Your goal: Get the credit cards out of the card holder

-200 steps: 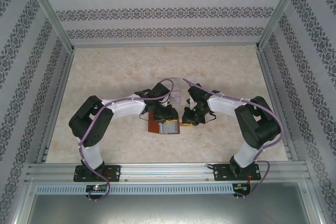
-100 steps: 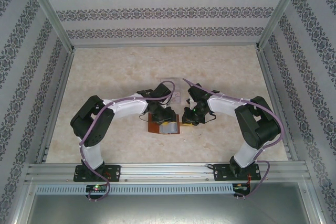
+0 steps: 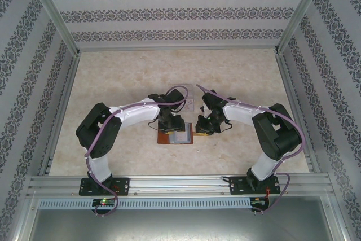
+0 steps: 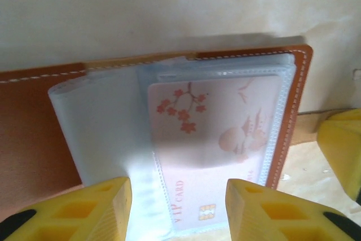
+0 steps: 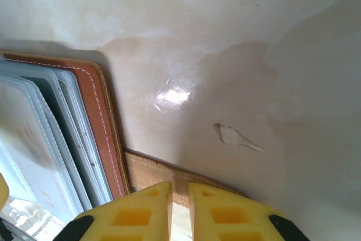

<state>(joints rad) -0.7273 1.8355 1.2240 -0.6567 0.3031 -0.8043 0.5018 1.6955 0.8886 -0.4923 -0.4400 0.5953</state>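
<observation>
The card holder (image 4: pixel 34 134) lies open on the table, brown leather with clear plastic sleeves (image 4: pixel 101 122) fanned out. A whitish-pink credit card (image 4: pixel 220 134) with blossoms and "VIP CARD" print sits inside the top sleeve. My left gripper (image 4: pixel 177 213) is open, with one yellow fingertip (image 4: pixel 84 210) on each side of the sleeve's near end, touching nothing that I can see. My right gripper (image 5: pixel 180 207) is shut on the holder's tan strap tab (image 5: pixel 152 170), pinning it at the holder's right edge (image 5: pixel 104 134). From above, the left gripper is over the card holder (image 3: pixel 176 137) and the right one is just off its right edge, on the strap.
A small pale card-like piece (image 3: pixel 190 104) lies on the table just behind the two wrists. The beige table (image 3: pixel 180 71) is walled in by patterned panels and an aluminium frame (image 3: pixel 169 183) along the near edge.
My left gripper's jaws have spread apart and it has shifted slightly left and back, uncovering more of the sleeves. The right gripper has stayed on the strap.
</observation>
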